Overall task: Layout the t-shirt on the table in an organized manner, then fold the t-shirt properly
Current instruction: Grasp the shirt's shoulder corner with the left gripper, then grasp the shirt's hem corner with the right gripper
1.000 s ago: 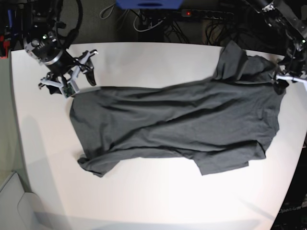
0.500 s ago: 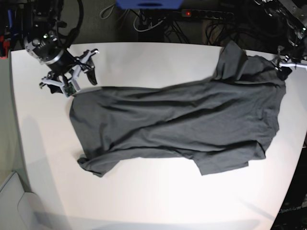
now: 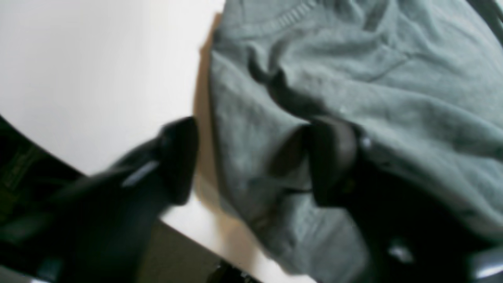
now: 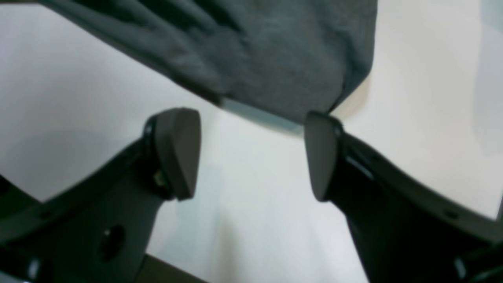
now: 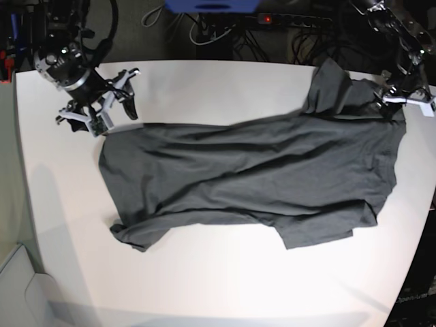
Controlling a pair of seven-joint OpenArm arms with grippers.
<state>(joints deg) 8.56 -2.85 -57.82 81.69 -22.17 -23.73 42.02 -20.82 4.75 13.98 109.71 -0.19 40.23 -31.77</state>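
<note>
The t-shirt [image 5: 252, 177] lies spread across mid-frame on the table [image 5: 218, 279], wrinkly. Right gripper [image 4: 251, 153], upper left in base view, fingers wide apart just off the hem, holding nothing. Left gripper [image 3: 255, 161], upper right: fingers apart, one each side of the cloth edge.

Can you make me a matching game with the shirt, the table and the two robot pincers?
Things:
1. t-shirt
2. table
3. right pincer
4. left pincer

Descriptions:
A. plain white
B. dark grey, spread out and wrinkly
C. open, at the shirt's corner, with nothing between its fingers
D. at the table's edge with shirt cloth between its fingers

Pairs: 1-B, 2-A, 3-C, 4-D
</note>
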